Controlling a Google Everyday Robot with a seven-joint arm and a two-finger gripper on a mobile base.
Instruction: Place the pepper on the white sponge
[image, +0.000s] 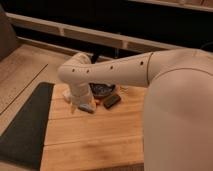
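Wooden desk fills the lower frame. The tool is at centre left, under the wrist; its state I cannot tell. Just beside it lies a pale block, probably the white sponge. The pepper is hidden. Better to descend slowly, centred over the sponge.

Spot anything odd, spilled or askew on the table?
Nothing stands out. The gripper is well above the wooden table, beside a dark dish and a brown block; no spill or damage visible.
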